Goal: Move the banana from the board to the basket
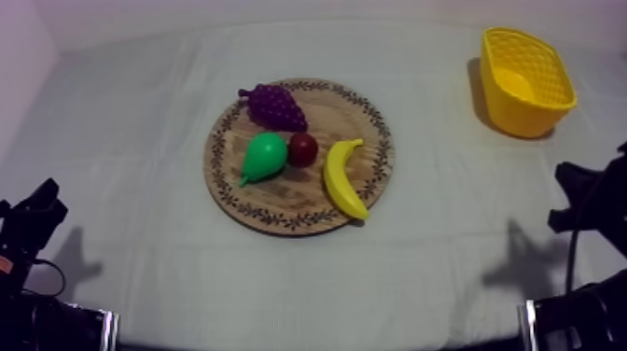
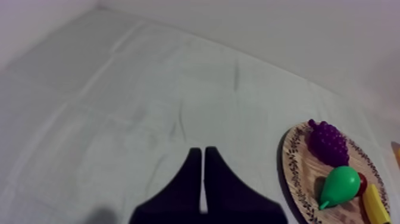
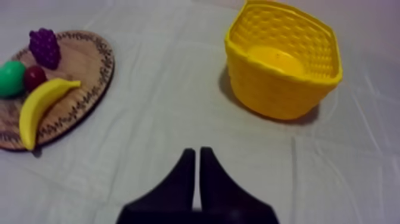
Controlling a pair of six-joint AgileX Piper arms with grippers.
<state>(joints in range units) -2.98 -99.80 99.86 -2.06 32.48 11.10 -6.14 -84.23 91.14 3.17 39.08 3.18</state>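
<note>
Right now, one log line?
banana: on wooden board | yellow basket: empty | left fingers: shut, at rest | right fingers: shut, moving

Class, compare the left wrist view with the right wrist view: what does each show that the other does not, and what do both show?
Left wrist view's own: the left gripper, fingers together as a narrow wedge over bare cloth. Right wrist view's own: the right gripper, likewise shut on nothing, and the whole yellow basket beyond it. Shared: the wooden board carrying the grapes, pear, small red fruit and banana.
</note>
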